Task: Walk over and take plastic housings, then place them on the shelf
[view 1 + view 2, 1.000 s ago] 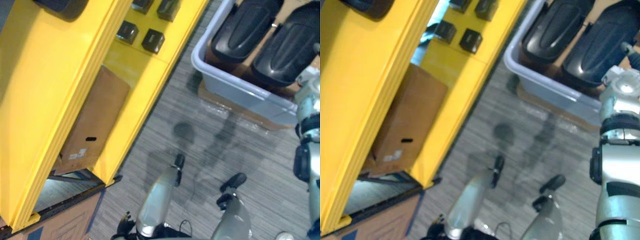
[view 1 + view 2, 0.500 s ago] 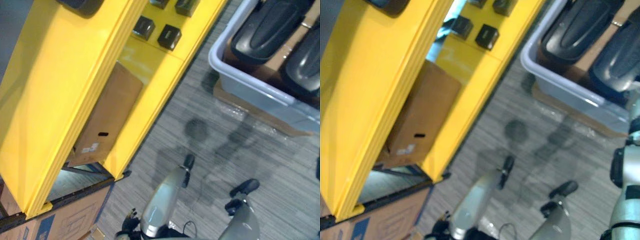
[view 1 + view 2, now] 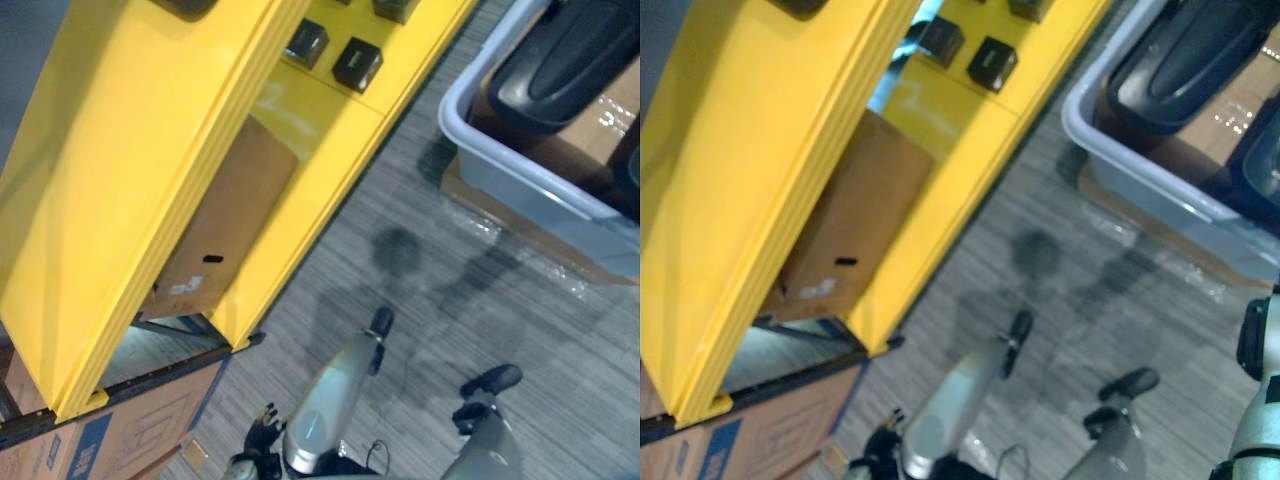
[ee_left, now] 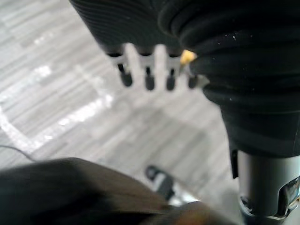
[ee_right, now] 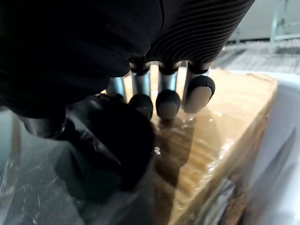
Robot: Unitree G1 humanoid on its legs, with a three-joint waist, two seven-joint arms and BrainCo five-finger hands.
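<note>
Right hand hangs over the bin's contents with its fingers curled nearly shut. Its dark fingertips sit just above a sheet of cardboard wrapped in clear film. Just beside them, below the palm, lies a black housing, also under film; I cannot tell whether the hand touches it. The pale wall of the bin rises past the cardboard's edge.

Left hand hangs over grey carpet, its fingers relaxed, slightly apart and empty.

From the head, the grey bin stands on the carpet to the robot's front right. 1 long black housing lies in it on the cardboard, and a 2nd housing lies beside it at the view's right edge. Neither is on the shelf, which is yellow and runs along the robot's left, well apart from the bin with bare carpet between. On a lower level of the shelf sit 4 small black boxes, close together. A brown carton stands on that level, and another carton with blue print stands under the shelf's near end.
</note>
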